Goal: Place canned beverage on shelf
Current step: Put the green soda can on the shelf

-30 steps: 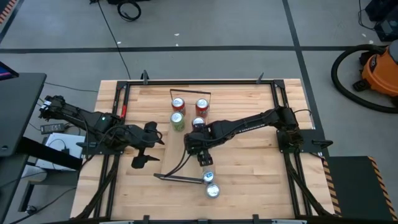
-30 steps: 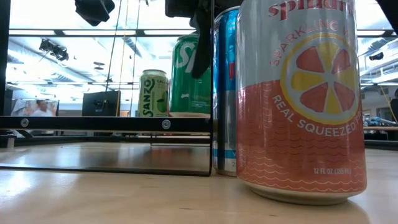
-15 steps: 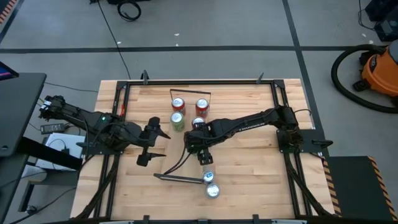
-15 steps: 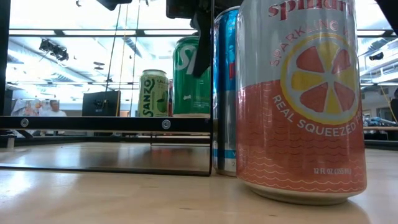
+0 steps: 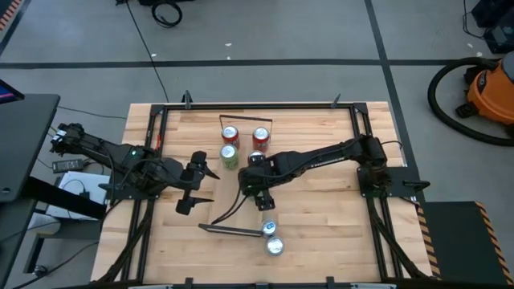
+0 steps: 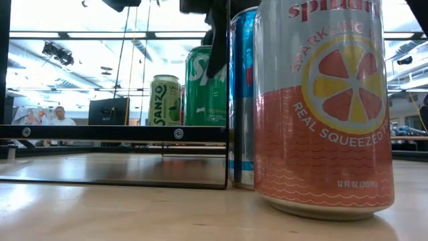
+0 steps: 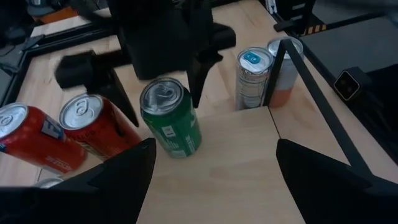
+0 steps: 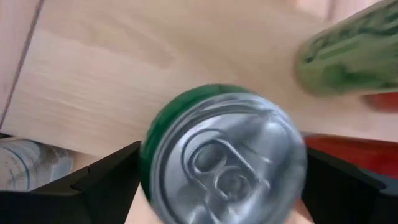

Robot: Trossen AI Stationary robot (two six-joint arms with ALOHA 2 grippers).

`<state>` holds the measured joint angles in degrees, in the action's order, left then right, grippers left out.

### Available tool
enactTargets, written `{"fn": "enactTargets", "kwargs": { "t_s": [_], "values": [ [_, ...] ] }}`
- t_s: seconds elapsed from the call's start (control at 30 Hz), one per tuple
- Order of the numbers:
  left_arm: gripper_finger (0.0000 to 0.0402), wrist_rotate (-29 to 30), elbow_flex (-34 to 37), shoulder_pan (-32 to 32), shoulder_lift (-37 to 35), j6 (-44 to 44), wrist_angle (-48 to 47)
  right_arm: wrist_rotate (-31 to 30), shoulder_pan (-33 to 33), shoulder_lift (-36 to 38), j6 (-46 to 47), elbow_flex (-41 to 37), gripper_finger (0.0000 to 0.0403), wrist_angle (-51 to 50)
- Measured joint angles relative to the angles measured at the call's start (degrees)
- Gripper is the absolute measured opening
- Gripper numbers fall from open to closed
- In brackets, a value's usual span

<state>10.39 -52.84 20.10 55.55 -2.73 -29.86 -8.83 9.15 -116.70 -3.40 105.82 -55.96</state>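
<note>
- Wooden table point(image 5: 321, 209) carries the shelf point(image 7: 236, 168), a pale plank running down the middle
- Green can point(image 7: 170, 118) stands upright on the shelf
- Right gripper point(image 5: 259, 186) straddles it, fingers spread, not touching
- Left gripper point(image 5: 197, 181) hangs left of the shelf, open, holding nothing

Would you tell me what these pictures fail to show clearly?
- Green can, right wrist view: blurred, label unseen; its base is cut off.
- Blue can, low view: the orange can hides its right side.
- Right gripper, high view: its wrist covers the fingers.
</note>
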Motion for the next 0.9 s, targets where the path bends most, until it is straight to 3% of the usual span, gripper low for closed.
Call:
{"fn": "enactTargets", "kwargs": {
  "t_s": [0.17,0.53,0.7,0.9],
  "values": [
    [0.0343,0.0,0.0,-0.04,0.0,2.69,0.04,-4.61,0.58,1.86,-3.47,0.02,0.0392,0.51],
    [0.0343,2.27,-0.02,-0.04,0.82,9.93,7.28,-4.89,0.59,6.85,-14.59,0.0,0.0392,12.14],
    [0.0343,2.58,-0.11,-0.96,3.0,13.13,8.2,-4.69,1.33,10.44,-10.65,-0.57,0.0392,8.6],
    [0.0343,3.5,-0.02,-1.89,7.44,12.19,8.64,-8.92,3.34,14.85,-6.53,-9.31,0.0392,12.28]
  ]
}}
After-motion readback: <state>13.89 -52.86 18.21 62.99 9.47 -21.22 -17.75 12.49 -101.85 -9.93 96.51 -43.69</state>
